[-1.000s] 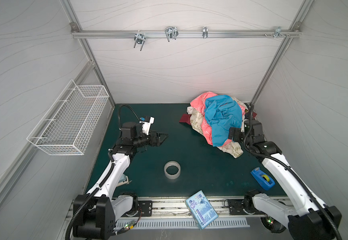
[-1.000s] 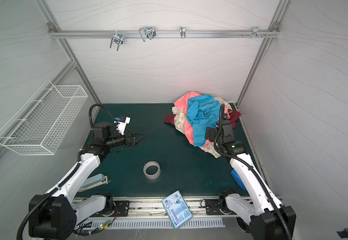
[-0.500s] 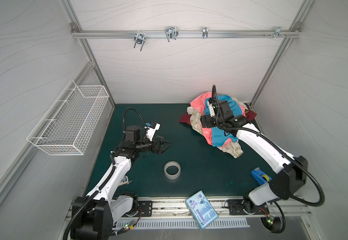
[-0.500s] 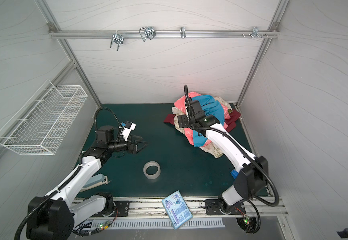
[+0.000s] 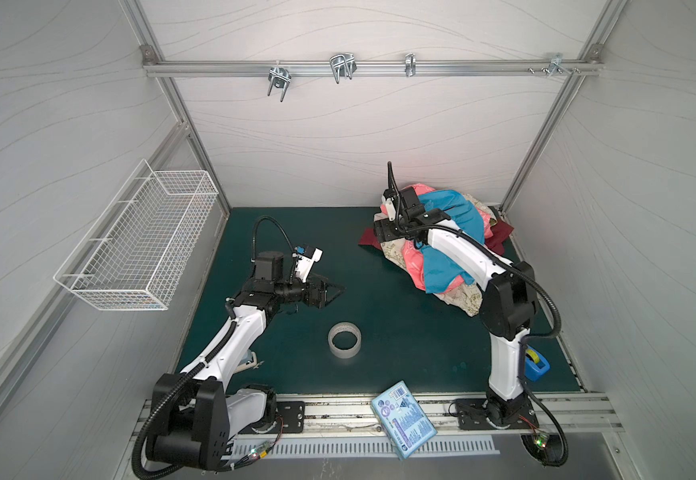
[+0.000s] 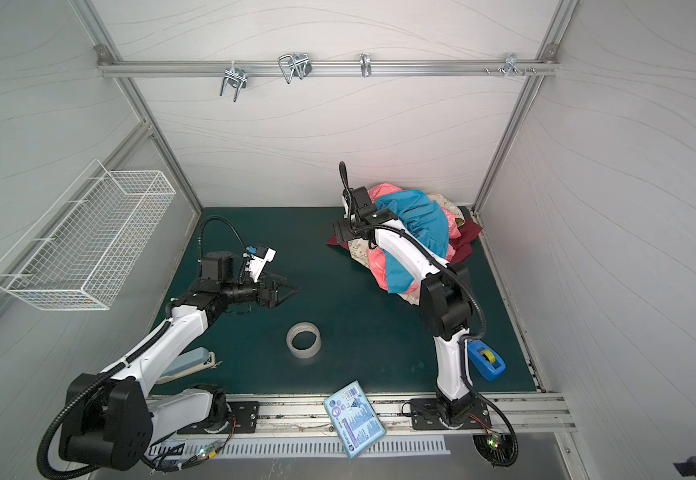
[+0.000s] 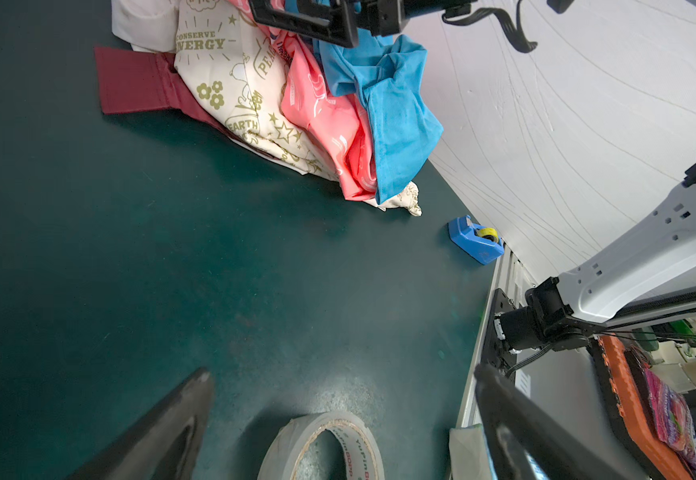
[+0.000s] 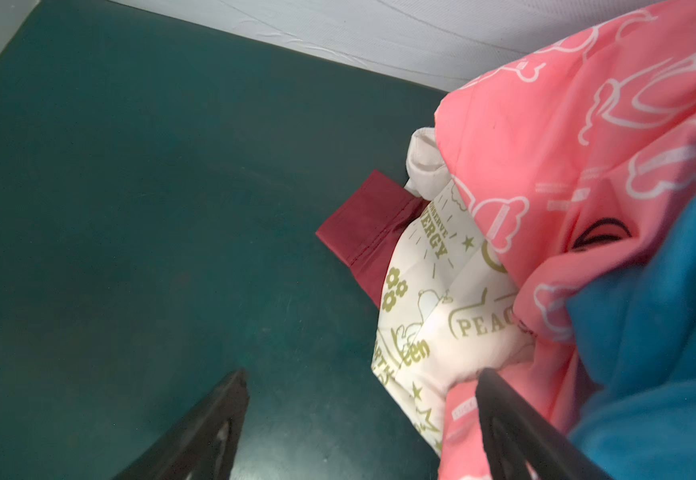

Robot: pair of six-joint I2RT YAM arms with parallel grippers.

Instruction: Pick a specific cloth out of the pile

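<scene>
Fingers (image 8: 504, 415) of the right gripper (image 8: 362, 376) stand wide apart in the right wrist view and clamp nothing. One hovers above a low fold of the cloth (image 8: 545, 124) while the other hangs over the bare green mat (image 8: 130, 208), so only the fabric's edge lies between them. Coral-pink with white outline doodles, the cloth looks light, limp and a little slick. It is also trapped, with the blue cloth (image 8: 649, 353) draped over it and the cream printed cloth (image 8: 441, 324) tucked beneath. The free pink fold beside that finger seems the best hold. It should be pinched deep so it cannot slip, then drawn out slowly so the neighbouring cloths do not drag along. Seen from the left wrist, the left gripper (image 7: 342, 372) is just as wide and empty, above the mat near a tape roll (image 7: 325, 444) and well apart from the pile (image 7: 254, 83). There the pink shows as a band between cream and blue. In both top views the pile (image 5: 437, 270) (image 6: 425, 224) sits in the far right corner of the mat. The right gripper (image 5: 381, 235) (image 6: 342, 232) is at the side of the pile facing the open mat, with its fingertips hidden under the wrist.
</scene>
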